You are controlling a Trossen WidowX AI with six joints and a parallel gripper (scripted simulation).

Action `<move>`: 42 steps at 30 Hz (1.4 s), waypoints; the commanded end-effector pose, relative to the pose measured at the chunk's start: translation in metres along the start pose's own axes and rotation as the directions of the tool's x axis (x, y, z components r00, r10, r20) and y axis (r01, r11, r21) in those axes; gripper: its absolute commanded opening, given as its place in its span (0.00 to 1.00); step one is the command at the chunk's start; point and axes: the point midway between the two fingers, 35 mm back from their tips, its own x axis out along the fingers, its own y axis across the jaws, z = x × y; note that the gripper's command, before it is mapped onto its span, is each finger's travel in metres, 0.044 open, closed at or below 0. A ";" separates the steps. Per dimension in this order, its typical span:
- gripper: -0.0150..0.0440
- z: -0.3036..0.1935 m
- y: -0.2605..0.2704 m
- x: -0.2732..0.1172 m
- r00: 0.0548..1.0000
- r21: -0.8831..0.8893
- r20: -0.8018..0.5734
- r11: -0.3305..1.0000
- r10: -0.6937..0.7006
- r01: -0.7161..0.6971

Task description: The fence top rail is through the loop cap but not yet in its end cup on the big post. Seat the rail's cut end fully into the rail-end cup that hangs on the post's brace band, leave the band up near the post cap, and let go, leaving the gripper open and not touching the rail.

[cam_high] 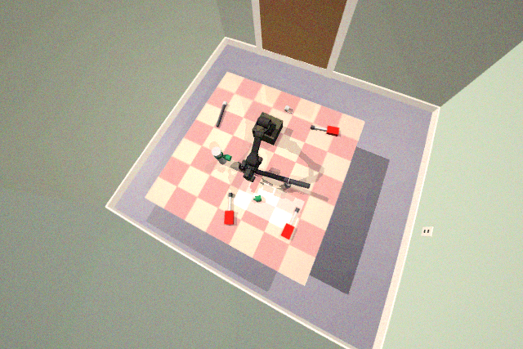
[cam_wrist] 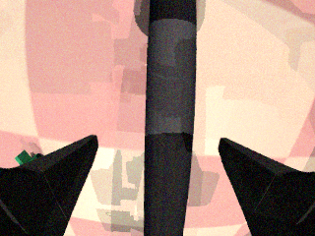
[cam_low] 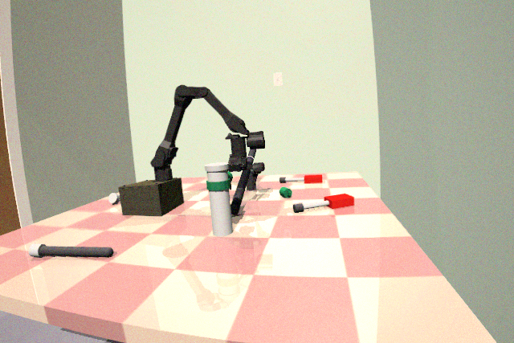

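The dark top rail [cam_high: 270,175] [cam_low: 242,189] [cam_wrist: 169,98] runs through the loop cap [cam_high: 288,182] and slopes down, its low end beside the big post in the exterior view. The white big post [cam_low: 221,214] [cam_high: 216,151] stands upright. Its green brace band [cam_low: 217,185] is up near the post cap [cam_low: 216,166]; the green rail-end cup [cam_high: 228,157] sticks out toward the rail, mostly hidden behind the post in the exterior view. The rail is apart from the cup. My gripper [cam_high: 245,171] [cam_low: 247,166] [cam_wrist: 158,143] is open, its fingers either side of the rail, holding nothing.
A loose green fitting [cam_high: 257,199] [cam_low: 285,192] [cam_wrist: 24,158] lies beyond the rail. Red blocks with grey rods [cam_high: 229,217] [cam_high: 288,230] [cam_high: 333,130] lie around. A dark rod [cam_high: 221,116] [cam_low: 75,251] and a small white cap [cam_high: 288,109] lie near my base [cam_high: 273,129] [cam_low: 151,198].
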 end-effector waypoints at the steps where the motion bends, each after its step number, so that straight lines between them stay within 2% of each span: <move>1: 1.00 0.001 -0.002 0.008 1.000 0.004 0.005 1.000 -0.003 0.003; 17: 1.00 0.001 -0.003 0.031 1.000 0.004 0.005 1.000 -0.004 0.004; 27: 0.56 0.001 -0.003 0.031 1.000 0.004 0.005 1.000 -0.004 0.004; 36: 0.45 0.001 -0.003 0.031 1.000 0.004 0.005 1.000 -0.004 0.004; 40: 0.28 0.001 -0.004 0.028 1.000 0.004 0.005 1.000 -0.004 0.004; 42: 0.25 0.000 -0.005 0.026 1.000 0.004 0.005 1.000 -0.004 0.004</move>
